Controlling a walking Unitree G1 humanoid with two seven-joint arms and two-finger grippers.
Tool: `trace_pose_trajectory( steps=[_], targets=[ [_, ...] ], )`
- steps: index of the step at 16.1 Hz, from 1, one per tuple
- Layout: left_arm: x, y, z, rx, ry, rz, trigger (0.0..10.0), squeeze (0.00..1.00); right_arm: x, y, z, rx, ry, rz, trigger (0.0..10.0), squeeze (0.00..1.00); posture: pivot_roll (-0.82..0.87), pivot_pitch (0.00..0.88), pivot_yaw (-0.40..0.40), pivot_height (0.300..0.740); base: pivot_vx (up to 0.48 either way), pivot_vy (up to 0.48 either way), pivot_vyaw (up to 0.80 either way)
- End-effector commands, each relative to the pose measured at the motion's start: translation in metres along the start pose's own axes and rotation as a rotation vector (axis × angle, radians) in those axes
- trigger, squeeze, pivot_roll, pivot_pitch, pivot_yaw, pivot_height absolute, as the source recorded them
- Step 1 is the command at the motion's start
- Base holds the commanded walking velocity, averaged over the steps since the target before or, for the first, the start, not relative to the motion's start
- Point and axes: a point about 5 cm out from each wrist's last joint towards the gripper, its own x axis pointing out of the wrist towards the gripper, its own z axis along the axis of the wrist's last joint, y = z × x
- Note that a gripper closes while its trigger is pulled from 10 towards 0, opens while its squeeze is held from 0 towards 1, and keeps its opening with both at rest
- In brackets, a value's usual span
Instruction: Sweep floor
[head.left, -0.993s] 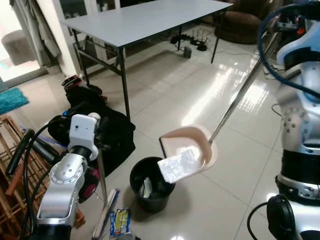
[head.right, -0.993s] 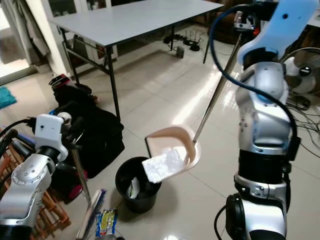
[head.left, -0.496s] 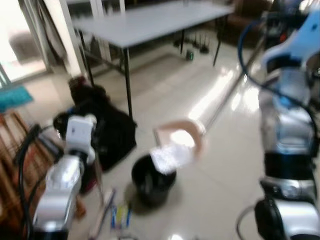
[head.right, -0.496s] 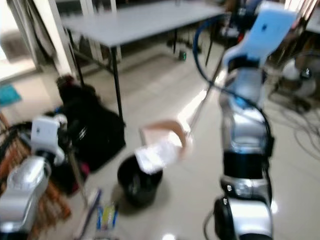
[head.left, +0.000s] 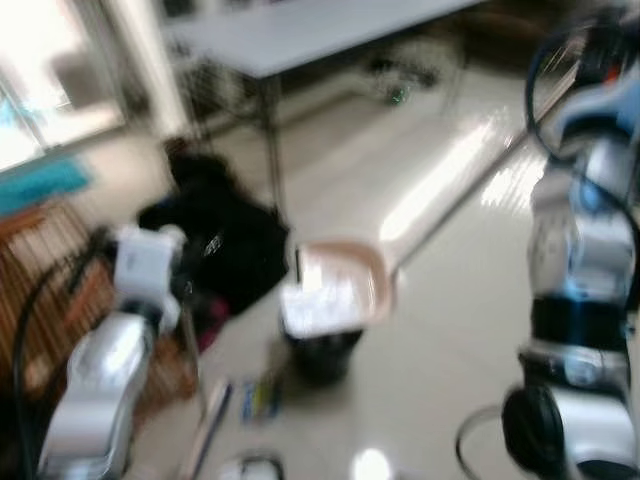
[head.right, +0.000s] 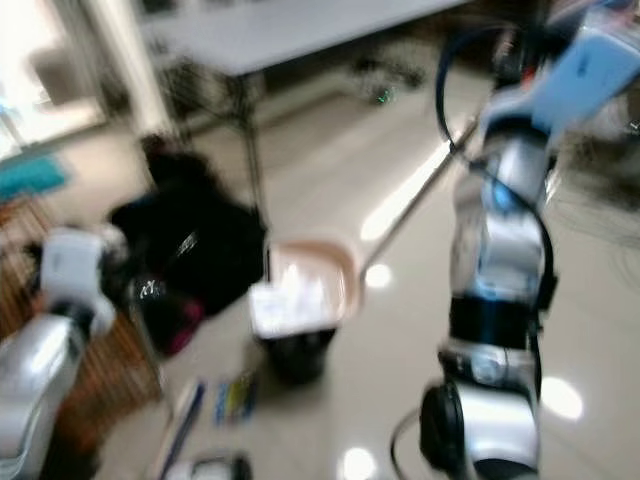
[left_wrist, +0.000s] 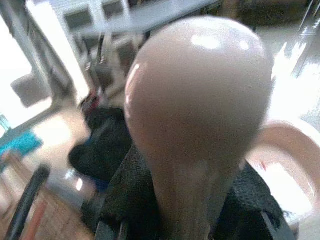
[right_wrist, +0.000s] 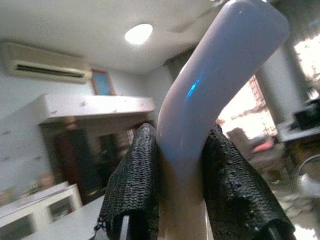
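Left eye view, one dustpan (head.left: 340, 290), one bin (head.left: 322, 352)

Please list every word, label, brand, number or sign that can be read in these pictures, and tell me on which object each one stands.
No text can be read in these pictures.
The colourful packet on the floor beside the black bin: it has print, but too blurred to read.
The framed picture on the wall: too small and blurred to read.
The dustpan and its handle: no lettering visible.
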Motion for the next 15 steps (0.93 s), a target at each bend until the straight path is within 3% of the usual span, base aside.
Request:
trace_pose_trajectory(
  steps=[1,4,8,15],
  targets=[
    [0.001,0.005,0.011,0.016,-0.029,0.002,10.0,0.00,0.002,0.003,0.008,0.047,-0.045,-0.009,10.0,0.00,0.06,0.140,0.040,0.740,0.000,0.000,0.00],
    [-0.010,0.006,0.015,0.006,-0.008,-0.029,10.0,0.00,0.006,0.002,0.012,0.056,-0.052,-0.024,10.0,0.00,0.07,0.210,0.058,0.740,0.000,0.000,0.00],
    [-0.009,-0.001,0.019,0.000,-0.017,-0.056,10.0,0.00,0.015,0.006,0.022,0.022,-0.085,0.007,10.0,0.00,0.04,0.251,0.050,0.740,0.000,0.000,0.00],
    [-0.007,-0.002,0.018,-0.014,-0.012,-0.039,10.0,0.00,0.024,0.018,0.034,-0.012,-0.178,0.111,10.0,0.00,0.03,0.243,0.032,0.740,0.000,0.000,0.00]
  ],
)
